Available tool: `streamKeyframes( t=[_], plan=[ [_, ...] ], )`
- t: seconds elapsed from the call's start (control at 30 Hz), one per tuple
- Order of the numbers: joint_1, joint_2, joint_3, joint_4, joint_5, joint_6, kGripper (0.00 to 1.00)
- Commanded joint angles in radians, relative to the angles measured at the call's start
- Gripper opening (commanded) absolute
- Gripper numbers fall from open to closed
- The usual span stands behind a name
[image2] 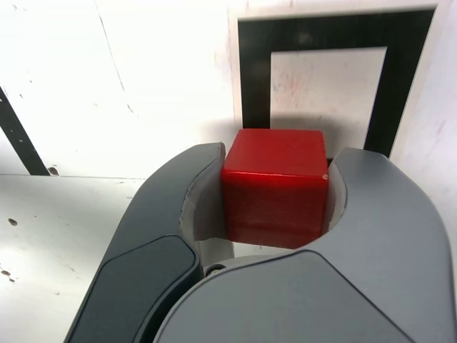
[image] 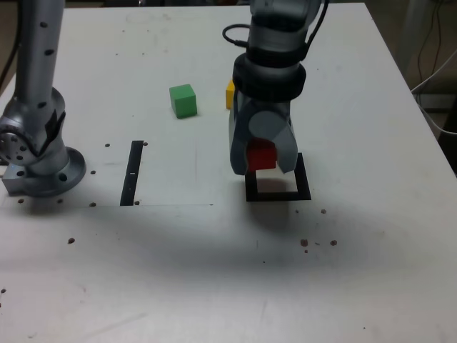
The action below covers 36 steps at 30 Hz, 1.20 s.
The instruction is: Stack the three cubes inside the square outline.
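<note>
The pincer [image: 261, 158] points down at the table [image: 371, 271] with the red block [image: 261, 155] clamped between its two grey jaws, one jaw pressed to each side of it. In the wrist view the red block [image2: 275, 186] sits squarely in the grip, its front face sticking out past the jaw tips. The block hangs over the black square outline [image: 278, 194], and whether it touches the surface I cannot tell. The outline [image2: 314, 36] shows its white middle bare. The green block [image: 183, 100] sits on the table well off toward the exterior view's left and farther back. The yellow block [image: 230, 93] is just behind the arm, mostly hidden by it. A narrow black strip [image: 133, 173] lies toward the exterior view's left.
</note>
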Motion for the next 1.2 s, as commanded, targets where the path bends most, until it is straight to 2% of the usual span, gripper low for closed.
streamKeyframes(
  t=[0.0,0.83,0.87,0.93,1.0,1.07,1.17],
  plan=[
    [-0.002,0.011,-0.014,0.002,0.000,-0.002,0.33],
    [0.023,0.140,-0.054,-0.023,0.008,0.025,0.34],
    [0.024,0.140,-0.054,-0.024,0.008,0.028,0.37],
    [0.026,0.141,-0.054,-0.026,0.006,0.035,0.50],
    [0.028,0.141,-0.054,-0.028,0.003,0.044,0.71],
    [0.029,0.141,-0.054,-0.029,0.000,0.049,0.88],
    [0.030,0.140,-0.054,-0.029,-0.003,0.051,0.97]
  ],
)
